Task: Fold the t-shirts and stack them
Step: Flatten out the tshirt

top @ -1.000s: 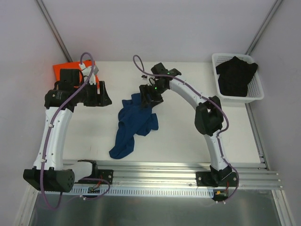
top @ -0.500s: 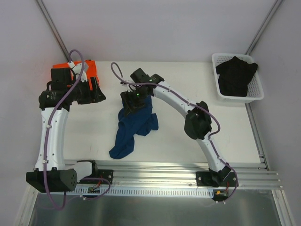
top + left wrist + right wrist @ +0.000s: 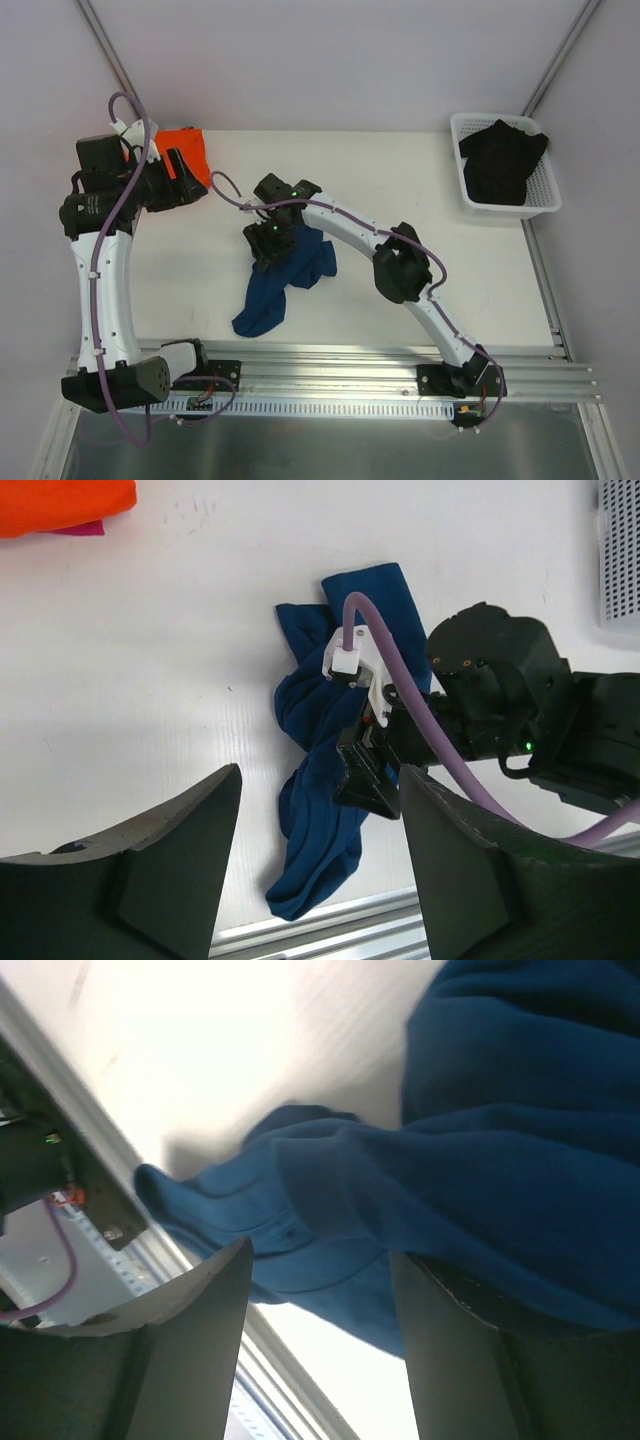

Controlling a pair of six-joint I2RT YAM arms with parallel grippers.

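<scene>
**Items.** Navy t-shirt (image 3: 268, 300) lies crumpled at ctr of the table (image 3: 400, 190) in the overhead view, bunched lengthwise and running toward the lower-left. It is not spread out, and no chest print shows. Orange t-shirt (image 3: 185, 148) sits at upper left, in a compact shape near the table's far corner. Whether it is properly folded: can't tell. White basket (image 3: 512, 209) at upper right holds a black garment (image 3: 503, 160), well apart from the work.

**End effectors.** Right gripper (image 3: 268, 245) is down on the upper end of the navy shirt. Its wrist view shows the jaws apart w/ blue folds bunched btwn and beyond the fingers (image 3: 190, 1340). Bare table shows through the gap, so no firm pinch is confirmed. Left gripper (image 3: 183, 178) is held high above the table, clear of the orange shirt, jaws wide and holding nothing.

**Step (judged).** Early stage: taking hold of the navy shirt to open it flat. No fold made on it yet.

**Next move req.** Right jaws need to close on one layer only, at a hem or shoulder. Left arm to take a second point, then pull the cloth flat.

**Risk.** Grabbing several layers would drag the whole bundle.
</scene>
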